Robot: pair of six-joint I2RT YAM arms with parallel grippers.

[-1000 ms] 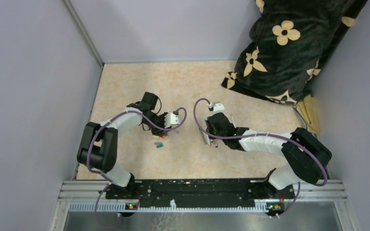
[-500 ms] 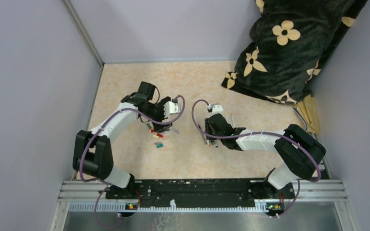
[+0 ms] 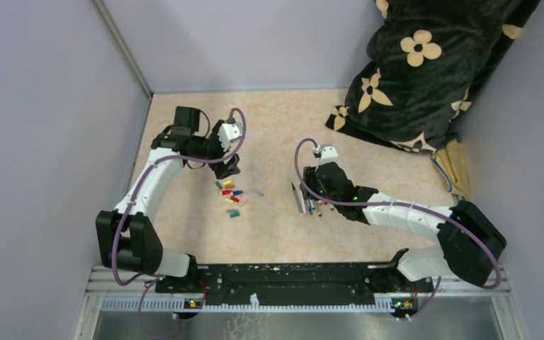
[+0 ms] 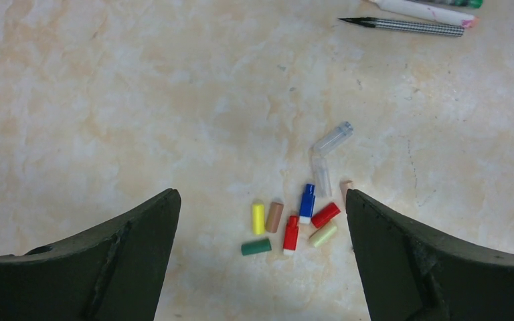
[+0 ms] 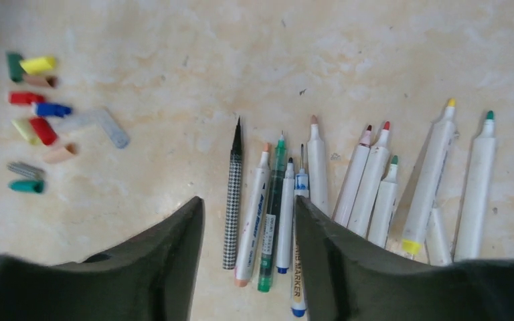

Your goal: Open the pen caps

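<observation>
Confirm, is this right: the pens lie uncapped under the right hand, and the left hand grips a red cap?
No: the left wrist view shows the left hand open and empty, the red caps lying on the table. The rest holds.

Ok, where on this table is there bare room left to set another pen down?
The table is bare along the back wall, left of the blanket, and along the near edge between the pen caps and the arm bases. Crowded: the middle, where caps and the pens sit with only a narrow strip between them.
</observation>
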